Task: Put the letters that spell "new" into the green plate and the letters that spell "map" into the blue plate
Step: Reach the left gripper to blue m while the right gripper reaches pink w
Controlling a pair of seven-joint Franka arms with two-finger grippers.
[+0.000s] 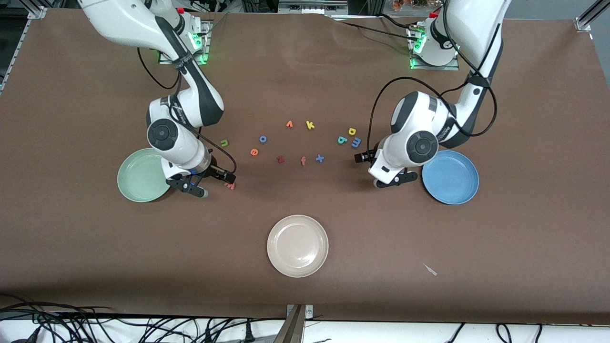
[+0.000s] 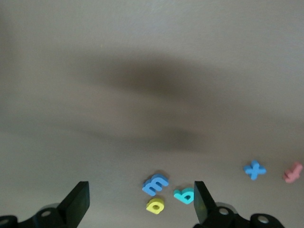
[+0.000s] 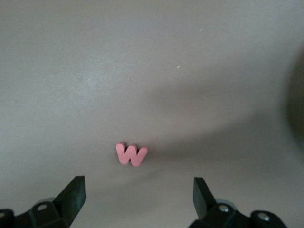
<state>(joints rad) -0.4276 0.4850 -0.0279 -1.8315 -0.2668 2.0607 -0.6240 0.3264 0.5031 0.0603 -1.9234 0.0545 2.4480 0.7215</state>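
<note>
Both jaws apart | right gripper by w | left gripper beside blue plate rim

I see a cream-white plate on the brown tabletop, plus spare letters: yellow k, blue o, blue x.

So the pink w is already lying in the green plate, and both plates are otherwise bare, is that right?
Not quite. The pink w lies on the brown table beside the green plate, not in it; the front view shows this, and the right wrist view shows the w on bare table ahead of the open right gripper. Both the green plate and the blue plate are bare.
</note>
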